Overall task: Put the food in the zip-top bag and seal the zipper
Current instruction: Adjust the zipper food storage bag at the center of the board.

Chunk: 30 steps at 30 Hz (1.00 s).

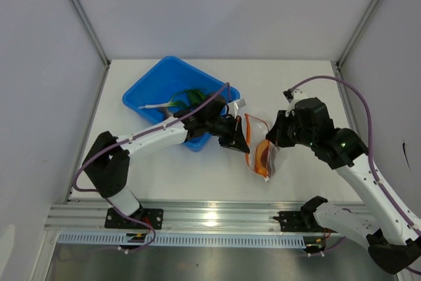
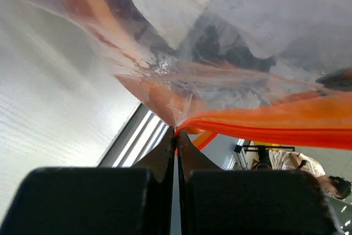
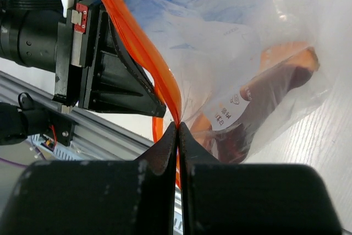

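The clear zip-top bag (image 1: 261,151) hangs between my two grippers, right of the blue tray. The purple-red and orange slice (image 1: 264,160) is inside it and shows dark and orange in the right wrist view (image 3: 275,83). My left gripper (image 1: 244,141) is shut on the orange-red zipper (image 2: 286,119) at the bag's mouth (image 2: 176,130). My right gripper (image 1: 270,140) is shut on the same zipper (image 3: 144,48), right by the left gripper (image 3: 110,75). Green pods (image 1: 192,97) and the white-stemmed green onion (image 1: 160,105) lie in the tray. The red chili is partly visible in the tray; the grey piece is not visible.
The blue plastic tray (image 1: 148,93) stands at the back left, with the left arm reaching over its near corner. An aluminium rail (image 1: 210,215) runs along the table's near edge. Grey walls close in the table on the left, back and right.
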Each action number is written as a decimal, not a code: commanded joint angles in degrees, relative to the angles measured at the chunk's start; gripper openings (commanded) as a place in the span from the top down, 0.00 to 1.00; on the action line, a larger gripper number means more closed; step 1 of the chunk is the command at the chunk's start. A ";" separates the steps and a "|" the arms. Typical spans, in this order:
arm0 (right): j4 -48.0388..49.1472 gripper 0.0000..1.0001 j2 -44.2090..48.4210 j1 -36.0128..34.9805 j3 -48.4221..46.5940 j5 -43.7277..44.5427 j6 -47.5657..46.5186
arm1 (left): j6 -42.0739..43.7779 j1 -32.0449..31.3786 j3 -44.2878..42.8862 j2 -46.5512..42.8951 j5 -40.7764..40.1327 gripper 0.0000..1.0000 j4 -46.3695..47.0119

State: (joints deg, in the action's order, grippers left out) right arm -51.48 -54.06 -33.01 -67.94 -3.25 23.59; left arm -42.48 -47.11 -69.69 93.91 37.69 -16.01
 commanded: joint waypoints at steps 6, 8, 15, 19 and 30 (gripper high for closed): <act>4.99 1.00 1.33 0.06 -2.19 -2.99 -1.27 | 3.54 -0.35 -4.31 -9.44 0.01 0.99 0.63; 5.69 1.00 1.50 0.14 -0.97 -2.73 -1.27 | 4.33 -0.52 -2.56 -10.94 -3.40 1.00 0.11; 10.52 1.00 0.19 -0.21 7.11 -6.33 1.54 | 3.37 0.53 7.19 -4.87 -3.50 0.99 0.97; 10.18 1.00 1.06 -0.47 7.91 -5.02 1.11 | 4.24 0.53 10.02 -8.65 -6.92 0.99 2.66; 9.55 1.00 0.09 -0.65 -3.33 -5.96 -4.87 | 12.95 0.09 -9.32 -14.36 -11.68 1.00 -3.95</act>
State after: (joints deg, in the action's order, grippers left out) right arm -44.21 -54.43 -33.30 -66.46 -7.07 21.54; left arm -32.86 -46.85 -74.17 82.98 26.48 -20.93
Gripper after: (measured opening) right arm 0.006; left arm 0.005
